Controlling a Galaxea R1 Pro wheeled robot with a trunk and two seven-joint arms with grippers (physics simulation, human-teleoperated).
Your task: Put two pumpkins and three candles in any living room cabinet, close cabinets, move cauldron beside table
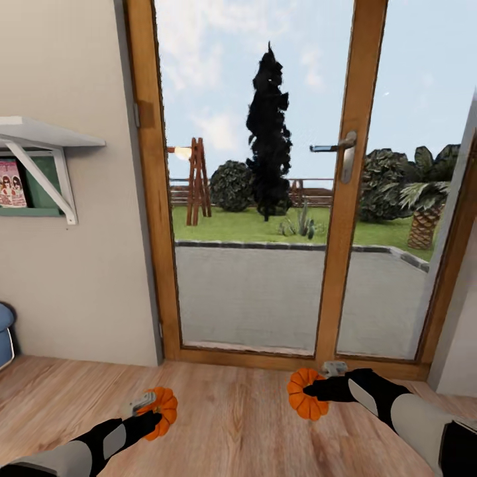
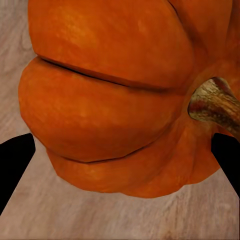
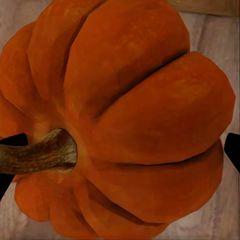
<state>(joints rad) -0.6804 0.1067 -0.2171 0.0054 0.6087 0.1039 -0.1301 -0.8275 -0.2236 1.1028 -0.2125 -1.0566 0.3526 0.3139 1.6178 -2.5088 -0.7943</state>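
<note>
Head view: each gripper w/ pumpkin, stems facing robot.

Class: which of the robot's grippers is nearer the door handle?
Right. The right gripper, holding a pumpkin, is almost directly below the door handle. The left gripper, holding the other pumpkin, is farther off to the left.
</note>
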